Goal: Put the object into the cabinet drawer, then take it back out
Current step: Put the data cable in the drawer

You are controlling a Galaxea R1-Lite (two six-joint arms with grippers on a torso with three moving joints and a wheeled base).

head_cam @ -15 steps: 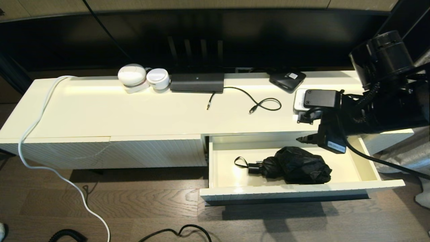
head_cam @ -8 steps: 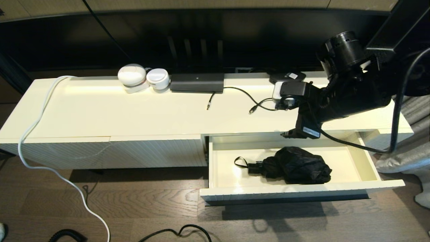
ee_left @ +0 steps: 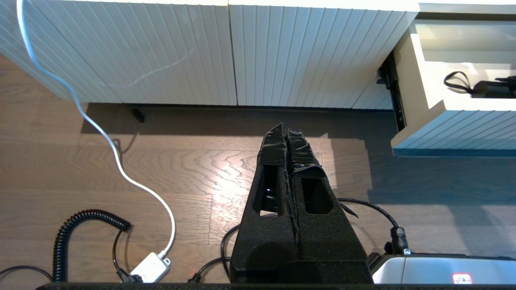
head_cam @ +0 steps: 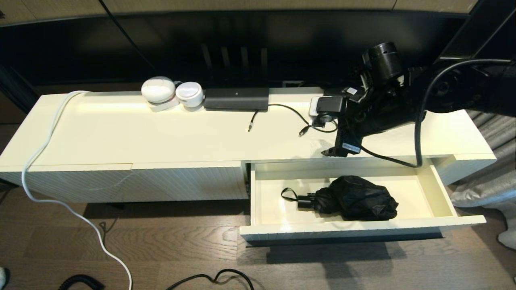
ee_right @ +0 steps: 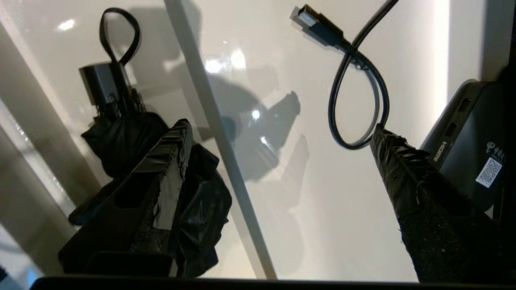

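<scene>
The cabinet drawer (head_cam: 363, 230) stands pulled out at the right, its cream inside showing. A folded black umbrella (head_cam: 354, 198) with a wrist strap lies in it, untouched. My right gripper (head_cam: 332, 152) hangs open above the cabinet top's front edge, just behind the drawer and above the umbrella. In the right wrist view the right gripper (ee_right: 281, 127) has its fingers spread wide, with the umbrella (ee_right: 121, 137) below one finger. My left gripper (ee_left: 287, 128) is shut on nothing, parked over the floor left of the drawer (ee_left: 443, 125).
On the cabinet top (head_cam: 161, 133) lie a looped black cable (head_cam: 318, 125), a flat black box (head_cam: 236, 99), two white round devices (head_cam: 158, 89) and a dark set-top box (ee_right: 463, 133). A white cord (head_cam: 44, 149) trails to the floor, where more cables lie.
My right arm has swung left and back, from over the drawer's right end to the cabinet top's front edge. The umbrella has stayed still in the drawer.
</scene>
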